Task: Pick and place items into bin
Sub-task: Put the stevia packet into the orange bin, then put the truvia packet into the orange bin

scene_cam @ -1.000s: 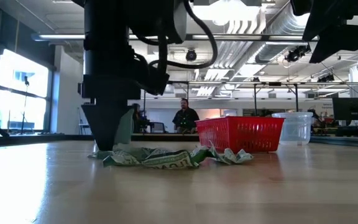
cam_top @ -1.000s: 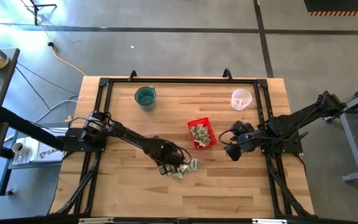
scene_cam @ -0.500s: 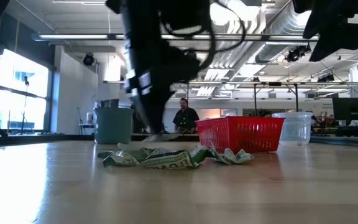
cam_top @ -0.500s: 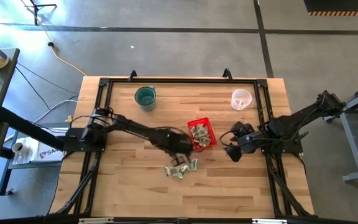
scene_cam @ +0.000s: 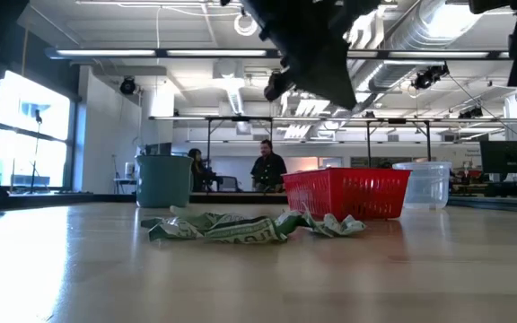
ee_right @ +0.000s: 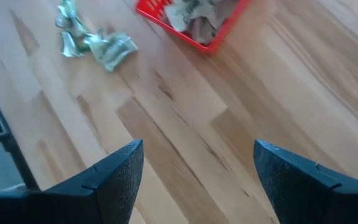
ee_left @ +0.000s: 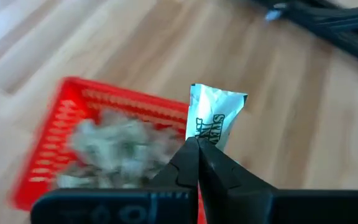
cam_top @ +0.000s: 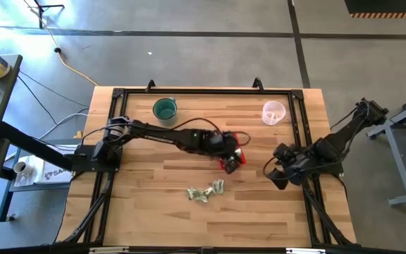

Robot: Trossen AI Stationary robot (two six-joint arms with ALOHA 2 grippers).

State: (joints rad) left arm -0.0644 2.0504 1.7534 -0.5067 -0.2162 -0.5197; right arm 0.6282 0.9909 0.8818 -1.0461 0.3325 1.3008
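Left gripper [cam_top: 232, 149] over red basket [cam_top: 230, 163], crumpled wrappers [cam_top: 206, 192] on table, right gripper [cam_top: 277, 173] aside

Bright even overhead light, window glare, left wrist view motion-blurred

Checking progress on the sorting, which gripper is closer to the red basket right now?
Left. The left gripper hangs over the red basket, holding a wrapper. The right gripper waits off beside it, near the table's right edge.

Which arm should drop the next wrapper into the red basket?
Left. The left gripper is shut on a wrapper and sits over the basket, so it only needs to release. The right gripper is open, empty, and off to the basket's side.
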